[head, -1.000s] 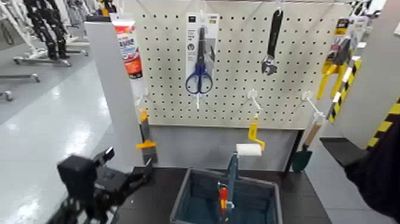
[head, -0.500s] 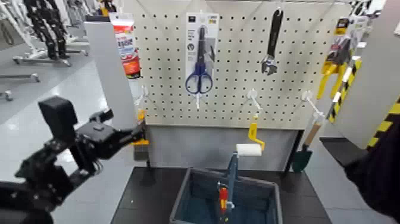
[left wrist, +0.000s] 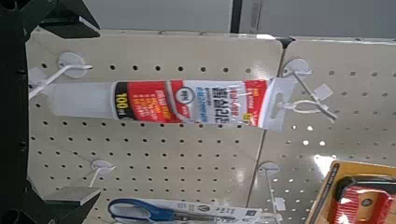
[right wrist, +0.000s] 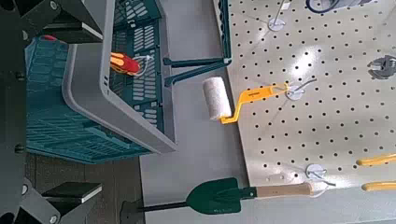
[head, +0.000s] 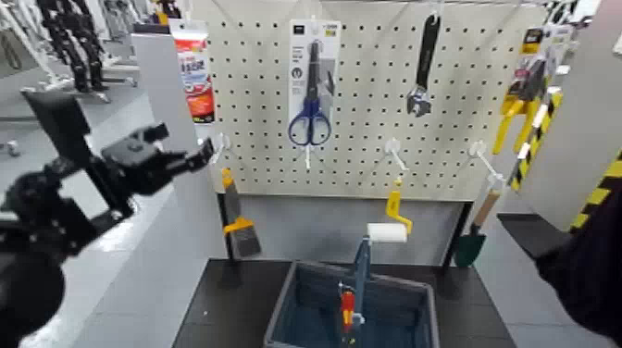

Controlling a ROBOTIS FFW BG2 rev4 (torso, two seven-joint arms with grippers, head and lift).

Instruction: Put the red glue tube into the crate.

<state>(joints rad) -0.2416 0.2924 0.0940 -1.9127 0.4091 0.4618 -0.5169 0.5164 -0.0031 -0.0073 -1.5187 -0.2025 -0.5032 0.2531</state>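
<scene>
While the tube [head: 195, 76] hangs on its pegboard hook, left claw [head: 185, 148] sits just below it, spread open, holding nothing. Crate [head: 353, 305] on dark base, right claw [right wrist: 67, 114] above, also open and empty.

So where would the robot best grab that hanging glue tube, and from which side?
Probably around the red glue tube's lower, capped end, coming from the front with the left gripper straddling its width. It hangs flat by its top tab from a hook, so the back faces the pegboard while that end hangs free.
</scene>
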